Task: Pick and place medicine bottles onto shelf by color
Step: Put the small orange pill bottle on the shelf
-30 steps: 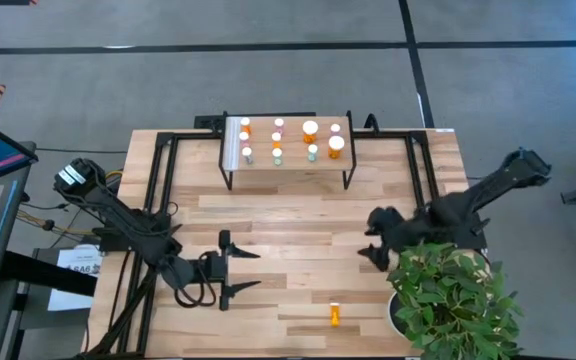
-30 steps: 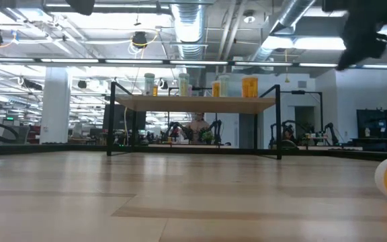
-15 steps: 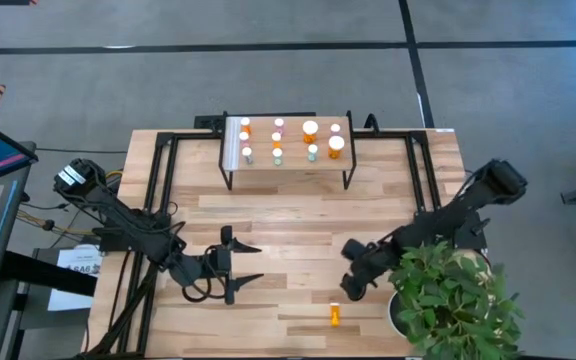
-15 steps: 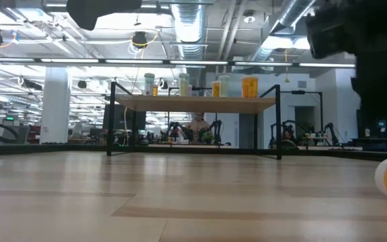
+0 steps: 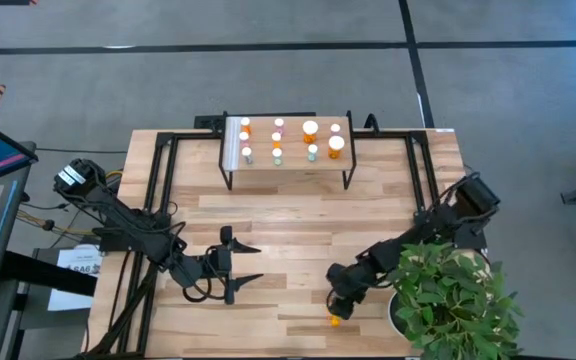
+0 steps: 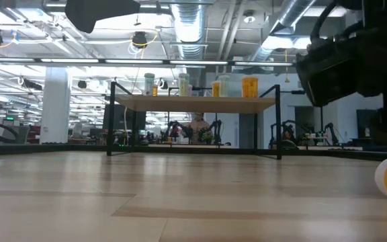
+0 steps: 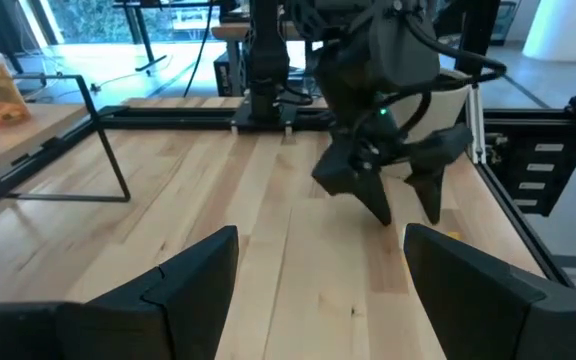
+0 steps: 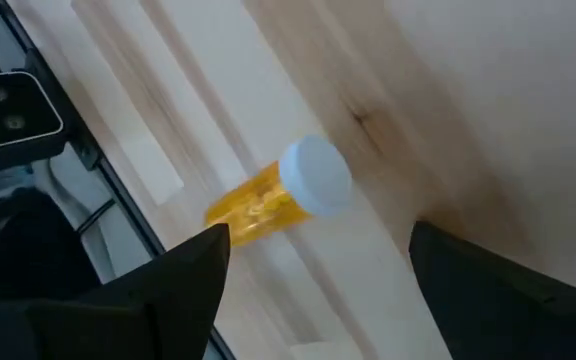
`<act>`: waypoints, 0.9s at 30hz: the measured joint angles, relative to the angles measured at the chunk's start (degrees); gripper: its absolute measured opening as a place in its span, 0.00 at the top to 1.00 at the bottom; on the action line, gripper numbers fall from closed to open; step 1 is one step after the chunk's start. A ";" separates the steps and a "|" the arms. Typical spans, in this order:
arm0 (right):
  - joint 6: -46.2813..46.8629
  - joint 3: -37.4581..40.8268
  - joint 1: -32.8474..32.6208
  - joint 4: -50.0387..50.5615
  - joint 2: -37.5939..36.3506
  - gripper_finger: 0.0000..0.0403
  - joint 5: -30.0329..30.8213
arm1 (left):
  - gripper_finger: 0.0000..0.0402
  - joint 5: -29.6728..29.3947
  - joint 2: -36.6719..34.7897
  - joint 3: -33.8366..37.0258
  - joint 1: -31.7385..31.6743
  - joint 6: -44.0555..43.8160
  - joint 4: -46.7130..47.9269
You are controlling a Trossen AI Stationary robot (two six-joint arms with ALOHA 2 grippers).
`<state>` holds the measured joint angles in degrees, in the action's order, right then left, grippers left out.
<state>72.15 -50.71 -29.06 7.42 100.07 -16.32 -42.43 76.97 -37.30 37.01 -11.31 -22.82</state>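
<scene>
A potted plant [image 5: 446, 292] stands at the near right corner of the worktop [image 5: 298, 225], its leaves spreading over the right arm's forearm, just beside the one orange bottle [image 8: 273, 195] that lies on its side near the worktop's front edge, white cap pointing away from that edge. The right gripper [image 5: 340, 300] hangs directly over this bottle, fingers [image 8: 148, 300] spread wide apart on either side of it, gripping nothing and not touching it. The other medicine bottles [image 5: 310, 131] stand upright in rows on the shelf [image 5: 288, 165], well apart from the lying bottle, at the worktop's far edge. The left gripper [image 5: 236, 266] waits to the left of the lying bottle, fingers [image 7: 183, 285] released, empty.
</scene>
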 joint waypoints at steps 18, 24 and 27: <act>-0.21 -3.56 2.94 0.73 3.34 0.25 1.15 | 0.32 0.01 -0.02 0.00 0.00 -1.44 1.40; -0.21 -3.55 2.54 1.16 3.39 0.32 1.05 | 0.32 -0.01 -0.02 0.00 0.00 -1.73 1.93; -0.23 -3.55 2.49 1.35 3.40 0.33 0.85 | 0.32 -0.06 -0.01 0.00 0.00 -1.84 1.93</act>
<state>71.92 -54.26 -26.57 8.78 103.47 -15.47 -42.49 76.96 -37.30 37.01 -13.15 -20.88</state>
